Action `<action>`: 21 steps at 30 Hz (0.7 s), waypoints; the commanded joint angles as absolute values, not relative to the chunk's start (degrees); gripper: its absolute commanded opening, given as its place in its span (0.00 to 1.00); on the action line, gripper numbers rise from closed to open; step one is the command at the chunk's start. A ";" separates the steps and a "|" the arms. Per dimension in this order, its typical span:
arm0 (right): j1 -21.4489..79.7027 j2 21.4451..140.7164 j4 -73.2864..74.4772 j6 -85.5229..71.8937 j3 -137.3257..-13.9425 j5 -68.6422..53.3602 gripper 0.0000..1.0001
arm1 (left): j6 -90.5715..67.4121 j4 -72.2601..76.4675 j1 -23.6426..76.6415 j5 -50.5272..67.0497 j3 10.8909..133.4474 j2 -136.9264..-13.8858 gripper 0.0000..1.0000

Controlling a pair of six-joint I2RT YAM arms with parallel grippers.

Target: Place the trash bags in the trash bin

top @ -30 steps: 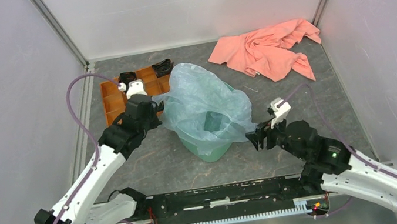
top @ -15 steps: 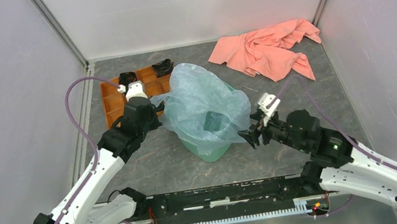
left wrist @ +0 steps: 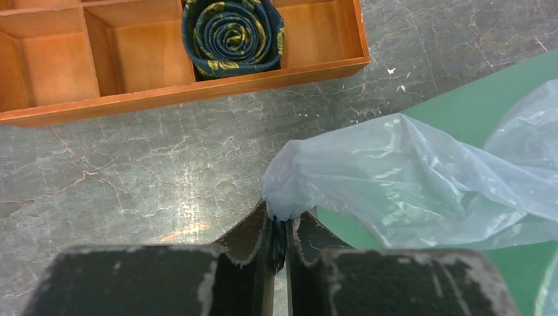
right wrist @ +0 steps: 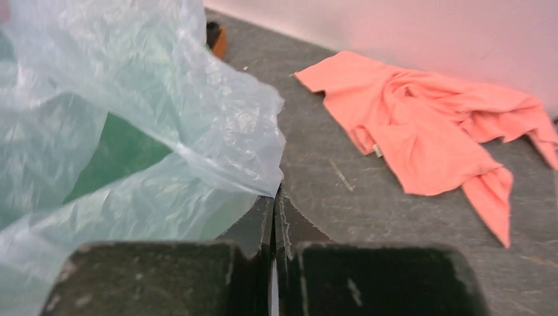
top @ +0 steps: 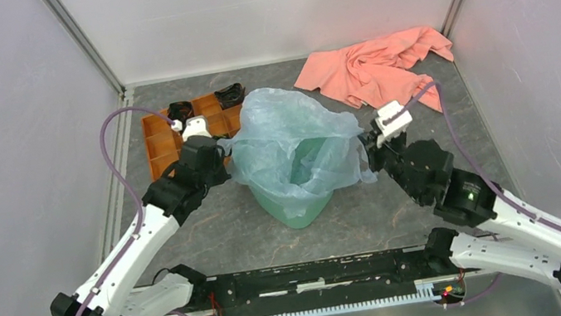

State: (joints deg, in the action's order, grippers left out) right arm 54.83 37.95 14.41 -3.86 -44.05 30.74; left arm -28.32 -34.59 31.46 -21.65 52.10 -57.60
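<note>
Rightward and forward is where the right arm has gone since a second ago: it has left its spot near the bin's near-right side and its right tool (right wrist: 275,197) now sits at the right-hand edge of the trash bag (top: 291,135). The bag's mouth is stretched wider than before, so more green shows through the opening. The left arm has barely shifted.

Both tools are closed on film. The left tool (left wrist: 279,220) has its fingers pressed together on a bunched corner of the bag's left edge. The right tool's fingers are likewise together, with the bag's right hem running down into the gap between their tips. The bag lies draped over and partly into the trash bin (top: 297,210), which stands upright near the middle of the desk (top: 220,226). Its hem is spread across the rim, not yet seated around it. The salmon cloth (top: 377,68) lies well apart at the far right. The orange tray (top: 161,138) sits behind the left arm, with a rolled dark fabric (left wrist: 232,29) in one compartment.

The step in hand appears to be opening the bag across the bin. To do it well, the two pinches should draw apart evenly and low, carrying the hem outward past the rim on both sides. The pull should stay gentle: the film is thin and could slip from the fingers or tear, and a one-sided tug could tip the light bin.
</note>
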 commanded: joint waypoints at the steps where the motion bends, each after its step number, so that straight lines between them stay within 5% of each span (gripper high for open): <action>1: 52.24 49.83 19.55 -1.91 -58.15 35.86 0.00 | -32.03 -34.96 31.11 -20.13 50.75 -58.62 0.13; 7: 39.31 61.21 26.46 -3.51 -66.24 16.29 0.02 | -34.39 -33.64 31.09 -18.52 48.43 -57.05 0.12; 21: 28.15 67.30 8.60 -7.85 -46.52 -10.13 0.10 | -32.72 -31.71 30.06 -18.20 48.39 -56.82 0.15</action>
